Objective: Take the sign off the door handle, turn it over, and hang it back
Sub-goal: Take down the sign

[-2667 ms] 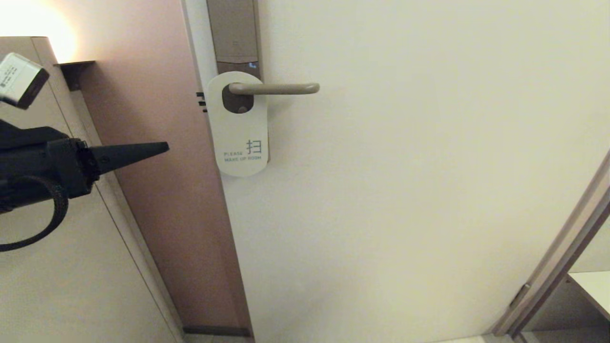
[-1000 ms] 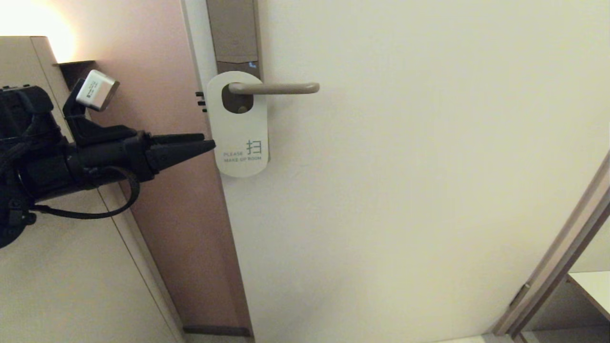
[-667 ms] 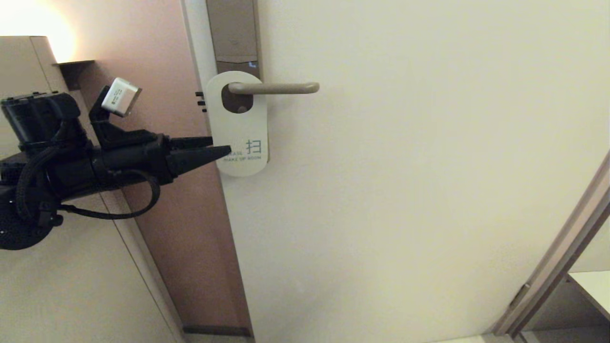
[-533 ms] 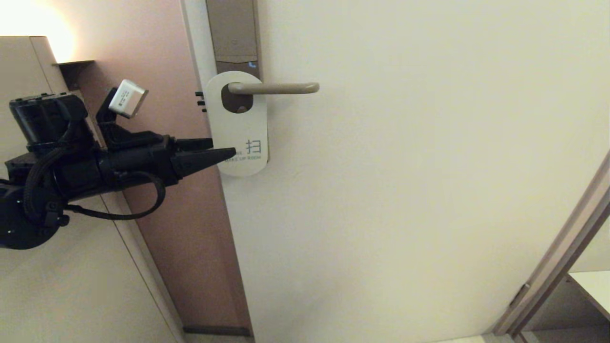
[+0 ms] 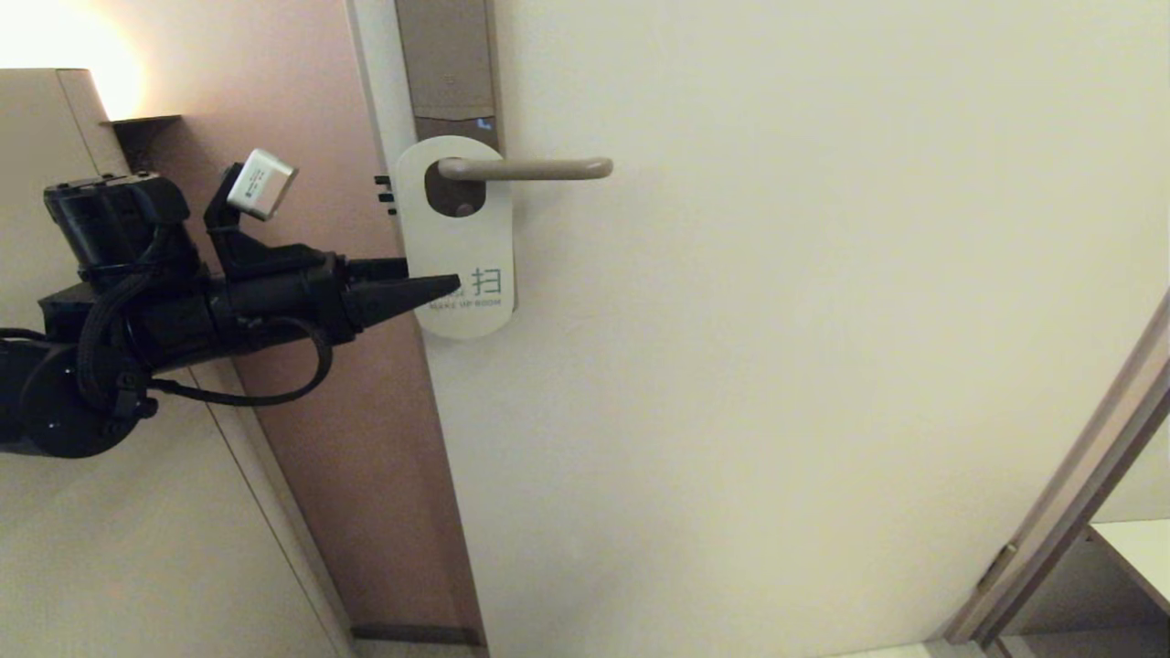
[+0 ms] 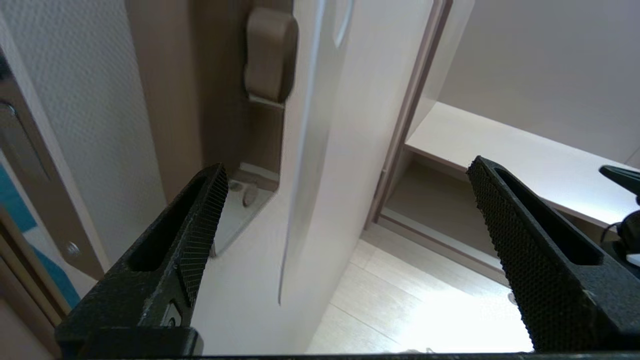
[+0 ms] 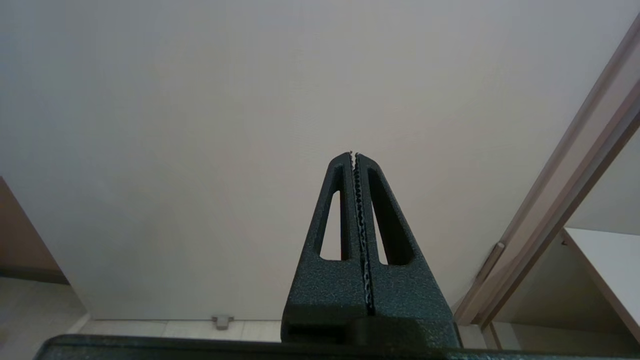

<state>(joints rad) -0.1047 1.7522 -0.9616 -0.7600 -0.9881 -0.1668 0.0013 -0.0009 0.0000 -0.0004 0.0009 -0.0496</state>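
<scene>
The left gripper [image 5: 430, 279] stood spread wide, empty, its fingers [image 6: 200, 225] straddling the lower edge of the white sign [image 5: 462, 238] hanging from the door handle [image 5: 530, 169] above it.

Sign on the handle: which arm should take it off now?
Left. The left claw is open at the lower edge of the sign, which hangs on the door handle. The right claw is shut, facing bare door away from it.
</scene>
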